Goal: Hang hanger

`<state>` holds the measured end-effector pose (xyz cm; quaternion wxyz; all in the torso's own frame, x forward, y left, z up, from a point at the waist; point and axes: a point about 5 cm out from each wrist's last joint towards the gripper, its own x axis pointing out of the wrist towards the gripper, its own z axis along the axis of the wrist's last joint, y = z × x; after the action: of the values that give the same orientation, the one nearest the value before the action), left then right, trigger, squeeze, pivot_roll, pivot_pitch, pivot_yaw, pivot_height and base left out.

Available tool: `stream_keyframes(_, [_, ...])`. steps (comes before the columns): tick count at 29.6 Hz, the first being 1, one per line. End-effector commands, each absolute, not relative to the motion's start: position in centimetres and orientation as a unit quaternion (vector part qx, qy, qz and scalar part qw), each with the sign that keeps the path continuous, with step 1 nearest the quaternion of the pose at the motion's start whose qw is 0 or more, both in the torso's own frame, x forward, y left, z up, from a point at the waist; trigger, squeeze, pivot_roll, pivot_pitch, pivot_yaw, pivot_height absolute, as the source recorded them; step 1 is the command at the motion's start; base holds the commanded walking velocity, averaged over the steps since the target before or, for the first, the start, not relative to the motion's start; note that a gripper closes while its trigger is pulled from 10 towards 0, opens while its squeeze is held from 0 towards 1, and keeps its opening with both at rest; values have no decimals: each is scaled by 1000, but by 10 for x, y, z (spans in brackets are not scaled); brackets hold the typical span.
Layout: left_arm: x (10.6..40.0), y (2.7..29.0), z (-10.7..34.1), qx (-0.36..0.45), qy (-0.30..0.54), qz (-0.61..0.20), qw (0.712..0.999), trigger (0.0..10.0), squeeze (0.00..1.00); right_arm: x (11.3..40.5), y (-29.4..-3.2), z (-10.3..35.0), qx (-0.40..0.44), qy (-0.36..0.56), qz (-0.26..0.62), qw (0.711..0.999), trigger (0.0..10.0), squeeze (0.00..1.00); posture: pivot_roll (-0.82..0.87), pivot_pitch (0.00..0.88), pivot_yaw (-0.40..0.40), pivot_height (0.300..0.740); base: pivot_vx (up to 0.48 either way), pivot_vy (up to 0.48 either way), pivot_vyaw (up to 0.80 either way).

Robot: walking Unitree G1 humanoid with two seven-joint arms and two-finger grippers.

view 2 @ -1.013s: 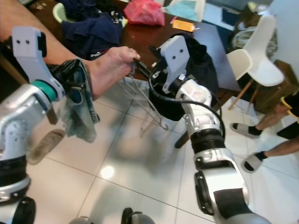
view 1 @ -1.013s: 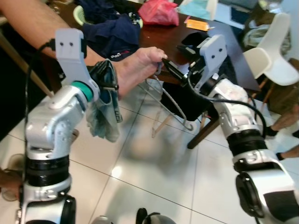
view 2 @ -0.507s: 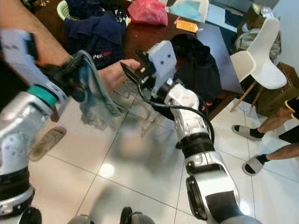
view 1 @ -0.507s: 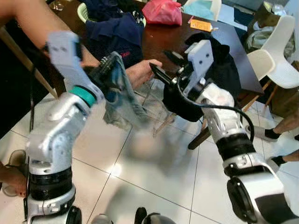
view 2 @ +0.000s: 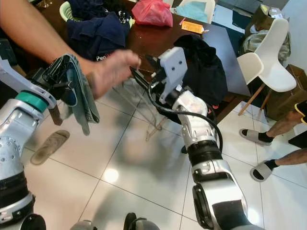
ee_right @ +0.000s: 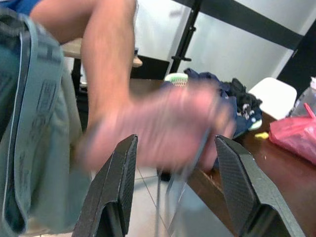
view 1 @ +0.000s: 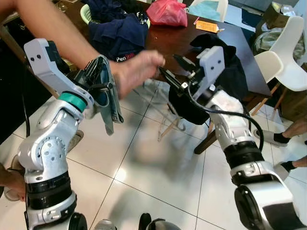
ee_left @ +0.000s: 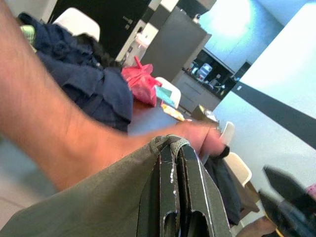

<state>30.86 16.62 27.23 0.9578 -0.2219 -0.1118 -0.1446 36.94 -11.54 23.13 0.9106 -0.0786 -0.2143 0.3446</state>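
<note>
The left gripper [view 1: 98, 81] is clamping a folded grey-green cloth [view 1: 106, 98], its 2 fingers pinched together. A person's hand [view 2: 111, 71] is holding the thin grey wire hanger [ee_right: 185, 170] between the right gripper's [view 1: 171, 72] parted fingers; the right wrist view is showing that gap blurred.

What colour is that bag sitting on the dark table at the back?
The bag is bright pink-red, a crumpled plastic one. It shows best in the left wrist view.
</note>
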Motion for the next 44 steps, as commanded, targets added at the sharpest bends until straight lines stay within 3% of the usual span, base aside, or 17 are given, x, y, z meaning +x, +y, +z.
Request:
stream_keyframes(1, [311, 161, 272, -228, -103, -157, 955, 10000, 0, 369, -124, 229, -82, -209, 335, 915, 10000, 0, 282, 47, -97, 740, 0, 0, 0])
stream_keyframes(15, [309, 165, 274, -240, -107, -146, 954, 10000, 0, 371, -114, 225, -91, -207, 338, 914, 10000, 0, 284, 44, -104, 740, 0, 0, 0])
stream_keyframes(28, [320, 166, 275, -267, -102, -148, 947, 10000, 0, 370, -126, 221, -84, -207, 311, 924, 10000, 0, 277, 16, -64, 740, 0, 0, 0])
stream_keyframes(38, [313, 169, 269, -267, -93, -134, 950, 10000, 0, 368, -121, 220, -89, -206, 323, 920, 10000, 0, 272, 46, -69, 740, 0, 0, 0])
stream_keyframes(44, [310, 168, 290, -238, -117, -106, 958, 10000, 0, 365, -123, 217, -87, -202, 323, 920, 10000, 0, 282, 72, -78, 740, 0, 0, 0])
